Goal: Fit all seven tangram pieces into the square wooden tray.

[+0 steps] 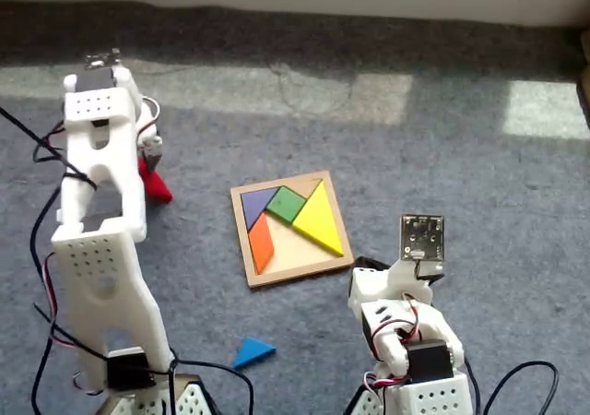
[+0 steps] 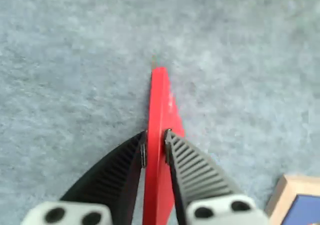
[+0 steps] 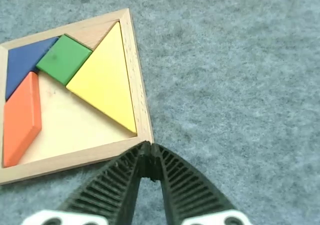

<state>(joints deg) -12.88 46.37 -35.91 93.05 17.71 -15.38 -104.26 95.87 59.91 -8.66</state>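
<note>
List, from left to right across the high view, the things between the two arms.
Red piece → tray → right pincer. The blue triangle falls within the tray's span, so it is left out.

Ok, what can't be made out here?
Red wooden piece: shape unclear; edge-on in the left claw in the left wrist view, partly covered by the left arm in the high view.
Square wooden tray: cut to one corner by the left wrist view's edge.
Whether the shut right claw touches the tray: its tips overlap the corner in the right wrist view.
</note>
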